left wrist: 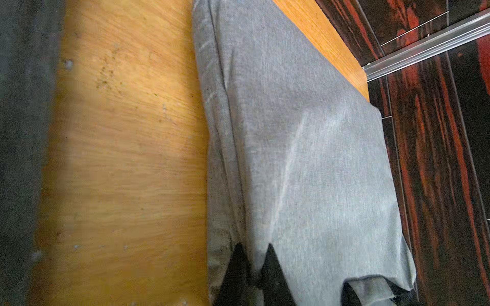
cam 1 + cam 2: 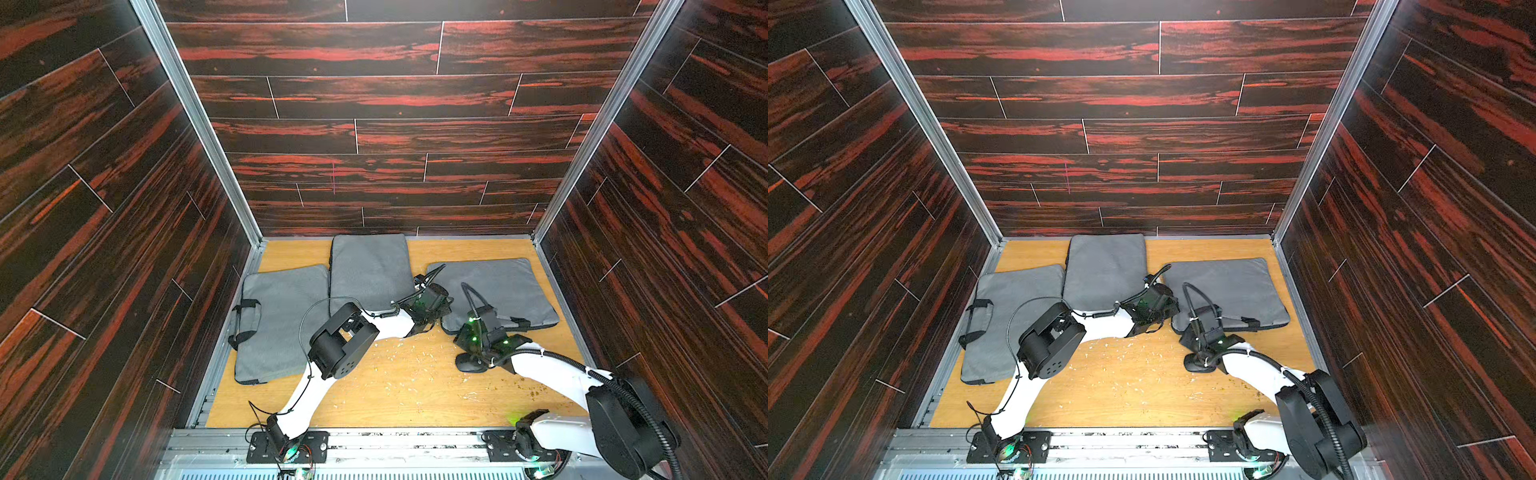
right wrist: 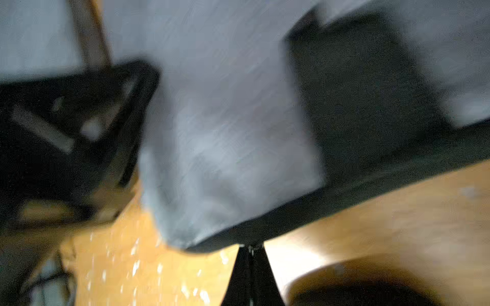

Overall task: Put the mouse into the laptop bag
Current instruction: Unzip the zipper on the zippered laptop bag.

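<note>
Opening the laptop bag point(image 2: 498, 286) should be done slowly: its fabric is pinched in the left gripper point(image 1: 254, 254), and the closed right gripper point(image 3: 250, 247) at its dark edge is to be drawn evenly.

I see three bags on the table point(image 2: 395, 399). The left bag point(image 2: 278, 324) lies along the left edge, toward the front. The middle bag point(image 2: 370, 270) lies at the back wall point(image 2: 395, 166), just beside the left bag. The right bag point(image 2: 503, 286) lies to the right of the middle bag. The mouse point(image 2: 468, 365) sits on the table, just in front of the right bag.
</note>
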Action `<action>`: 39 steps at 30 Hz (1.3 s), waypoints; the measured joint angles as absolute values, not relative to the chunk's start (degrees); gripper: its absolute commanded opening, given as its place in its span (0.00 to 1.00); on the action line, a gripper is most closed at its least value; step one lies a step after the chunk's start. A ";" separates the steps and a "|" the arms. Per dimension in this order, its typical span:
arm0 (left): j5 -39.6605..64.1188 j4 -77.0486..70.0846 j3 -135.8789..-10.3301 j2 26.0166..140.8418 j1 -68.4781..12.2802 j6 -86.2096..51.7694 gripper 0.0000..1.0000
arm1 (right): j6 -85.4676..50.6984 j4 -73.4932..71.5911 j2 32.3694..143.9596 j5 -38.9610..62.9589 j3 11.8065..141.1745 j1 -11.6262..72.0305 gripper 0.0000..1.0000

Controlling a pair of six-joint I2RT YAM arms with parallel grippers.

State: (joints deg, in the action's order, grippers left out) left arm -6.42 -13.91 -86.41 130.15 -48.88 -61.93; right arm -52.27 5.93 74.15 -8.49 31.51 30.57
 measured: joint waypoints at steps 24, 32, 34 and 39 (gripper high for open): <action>-22.46 -16.19 -75.00 118.45 -58.15 -60.03 1.00 | -51.81 3.88 69.38 -6.52 25.06 12.99 0.00; -17.26 -16.49 -78.56 122.89 -51.83 -62.33 1.00 | -51.77 4.19 67.64 -7.01 23.07 11.70 0.00; -14.74 -17.08 -80.34 125.93 -50.33 -63.05 1.00 | -51.75 4.34 67.61 -7.05 22.65 11.70 0.00; -10.39 -18.13 -85.06 130.39 -49.50 -64.51 0.84 | -51.57 4.29 66.98 -6.87 22.48 11.70 0.00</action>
State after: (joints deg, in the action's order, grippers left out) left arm -10.39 -18.13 -85.06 130.39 -49.50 -64.51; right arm -51.57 4.29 66.98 -6.87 22.48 11.70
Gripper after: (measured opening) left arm 0.936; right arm 0.055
